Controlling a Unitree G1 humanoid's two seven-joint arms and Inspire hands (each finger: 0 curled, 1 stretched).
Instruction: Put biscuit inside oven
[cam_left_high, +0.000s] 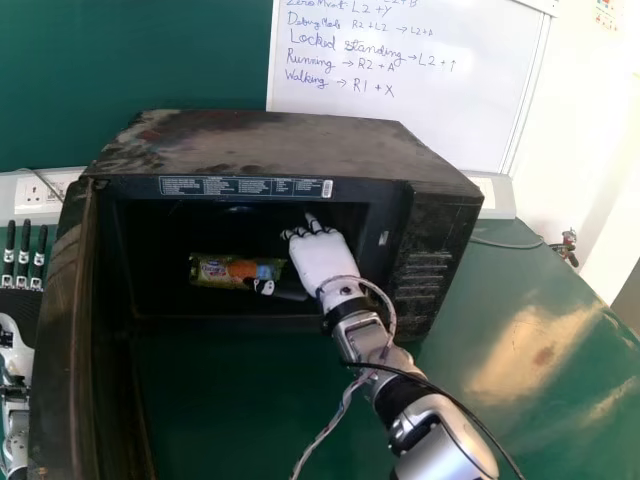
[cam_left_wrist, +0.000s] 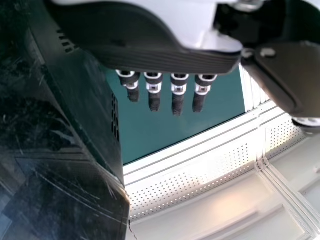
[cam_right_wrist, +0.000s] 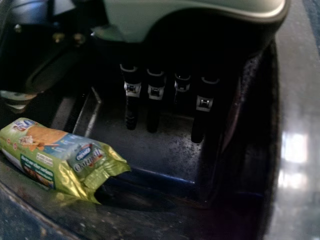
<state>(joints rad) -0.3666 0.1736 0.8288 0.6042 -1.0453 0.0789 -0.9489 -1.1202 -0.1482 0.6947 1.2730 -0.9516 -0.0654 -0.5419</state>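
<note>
Biscuit packet (cam_left_high: 228, 272): lies inside the oven (cam_left_high: 250, 145), left of centre in the head view, long axis running roughly across the mouth, right end toward the thumb (cam_left_high: 262, 287).
Right hand (cam_left_high: 322, 258): inside the oven too, just right of the packet and nearer of the 2; fingers straight, clamped on nothing; cannot tell whether touching with the thumb.
Left hand (cam_left_high: 24, 250): at the left edge of the head view, beyond the open door (cam_left_high: 62, 330), fingers straight.
Oven exit: probably calls for drawing straight back toward lower right of the frame; could drag the packet if swung left.
</note>
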